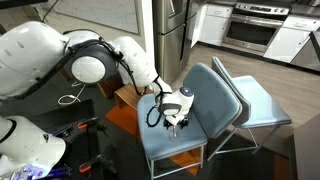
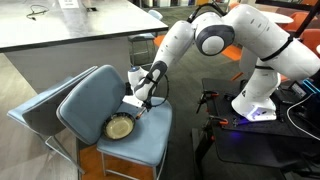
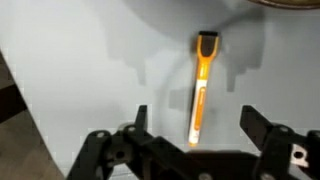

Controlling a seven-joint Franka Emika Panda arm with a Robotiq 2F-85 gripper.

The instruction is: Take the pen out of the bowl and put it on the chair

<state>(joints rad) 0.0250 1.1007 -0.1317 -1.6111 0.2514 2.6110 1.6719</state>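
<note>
Lying flat on the chair (image 2: 152, 140) seat, the pen (image 3: 200, 90) is out of the bowl (image 2: 120, 128), which stands near it on the same seat. The end effector (image 3: 194, 115) hangs low over the pen, fingers spread wide on each side and gripping nothing. I think the best move is straight down, with no sideways drift, so that no finger rolls the pen.

The surface (image 2: 143, 142) is the broad, padded blue-grey seat of the chair (image 1: 215, 95). A small round bowl (image 2: 121, 128) with a dark rim sits on it near the backrest. In the wrist view an orange pen (image 3: 200, 95) with a dark end lies flat on the seat, apart from the bowl's rim.
</note>
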